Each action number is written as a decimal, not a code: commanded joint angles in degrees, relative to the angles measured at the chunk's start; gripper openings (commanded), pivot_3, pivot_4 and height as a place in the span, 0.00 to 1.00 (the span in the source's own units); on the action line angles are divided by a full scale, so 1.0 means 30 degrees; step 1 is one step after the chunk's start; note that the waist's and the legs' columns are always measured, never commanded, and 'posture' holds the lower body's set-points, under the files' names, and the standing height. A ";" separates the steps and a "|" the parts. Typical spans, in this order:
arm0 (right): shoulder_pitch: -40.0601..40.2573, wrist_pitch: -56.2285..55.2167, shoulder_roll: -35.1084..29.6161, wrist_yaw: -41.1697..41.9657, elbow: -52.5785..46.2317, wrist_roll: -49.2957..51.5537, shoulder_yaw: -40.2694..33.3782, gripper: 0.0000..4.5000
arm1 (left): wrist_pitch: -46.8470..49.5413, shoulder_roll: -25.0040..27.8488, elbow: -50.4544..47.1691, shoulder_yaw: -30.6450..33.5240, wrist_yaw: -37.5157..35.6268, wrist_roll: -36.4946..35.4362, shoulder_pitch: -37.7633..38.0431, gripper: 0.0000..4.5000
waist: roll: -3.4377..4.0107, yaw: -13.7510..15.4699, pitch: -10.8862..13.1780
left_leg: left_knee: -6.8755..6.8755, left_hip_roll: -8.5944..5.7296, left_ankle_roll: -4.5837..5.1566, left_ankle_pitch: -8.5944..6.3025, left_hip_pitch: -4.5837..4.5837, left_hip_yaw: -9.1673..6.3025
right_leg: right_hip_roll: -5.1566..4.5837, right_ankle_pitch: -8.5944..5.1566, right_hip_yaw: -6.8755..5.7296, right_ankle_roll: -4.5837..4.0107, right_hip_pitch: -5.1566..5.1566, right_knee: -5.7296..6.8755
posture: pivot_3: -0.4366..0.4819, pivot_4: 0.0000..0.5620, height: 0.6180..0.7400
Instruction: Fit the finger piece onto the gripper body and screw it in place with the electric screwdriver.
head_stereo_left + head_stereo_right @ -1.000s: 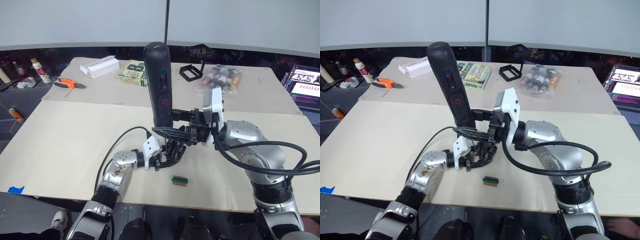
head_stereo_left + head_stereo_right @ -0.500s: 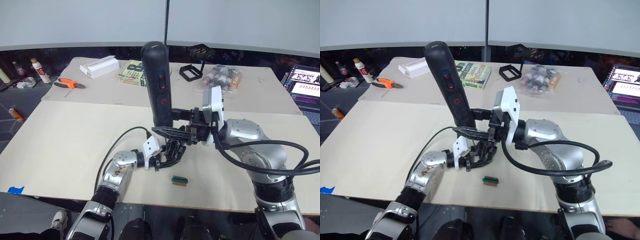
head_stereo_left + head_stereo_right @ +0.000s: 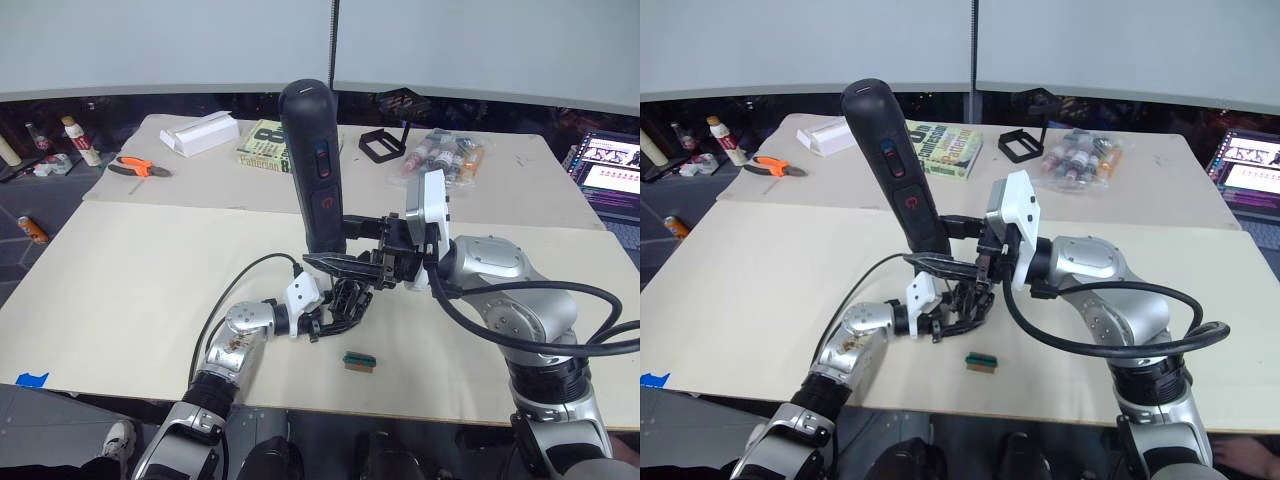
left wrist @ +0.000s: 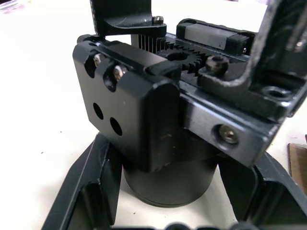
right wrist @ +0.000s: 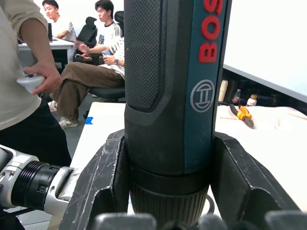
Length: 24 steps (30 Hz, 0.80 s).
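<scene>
Electric screwdriver [image 3: 315, 165] top tilted further left, right gripper [image 3: 352, 245] jaws clamping it, left gripper [image 3: 335, 310] jaws gripping gripper body [image 4: 158, 124].

The electric screwdriver [image 5: 168, 91] has a finely knurled, matt black grip beside a smoother dark panel. The gripper body [image 4: 144, 120] looks like matt black metal with shiny screws. At frame centre, the table [image 3: 130, 290] is smooth, pale and matt.

Silver-grey jointed arms, black cables, white wrist housings, black claws.

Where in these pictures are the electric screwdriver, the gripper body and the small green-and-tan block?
electric screwdriver [image 3: 318, 180]: left eye view, mid-handle by the red marks.
gripper body [image 4: 144, 124]: left wrist view, front face of the black block.
green-and-tan block [image 3: 357, 360]: left eye view, its top.
</scene>
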 commanded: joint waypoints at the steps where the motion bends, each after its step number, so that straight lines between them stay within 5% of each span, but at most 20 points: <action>1: -0.0100 -0.0264 0.0045 0.0054 -0.0693 0.0376 -0.0461 0.43 | 0.0169 -0.0103 -0.0042 -0.0557 -0.0347 -0.0122 0.0486 0.52 | 0.0000 0.0000 0.0000 | 0.0000 0.0000 0.0000 0.0000 0.0000 0.0000 | 0.0000 0.0000 0.0001 0.0000 0.0000 0.0000 | 0.48 0.27 1.00; 24: 0.0166 -0.0271 0.0086 -0.0037 -0.0682 0.0192 -0.0263 0.43 | 0.0240 -0.0076 -0.0180 -0.0583 -0.0377 -0.0124 0.0539 0.52 | 0.0000 0.0000 0.0000 | -0.0001 0.0000 0.0000 0.0000 0.0000 0.0000 | 0.0000 0.0000 0.0000 0.0000 0.0000 -0.0001 | 0.48 0.27 1.00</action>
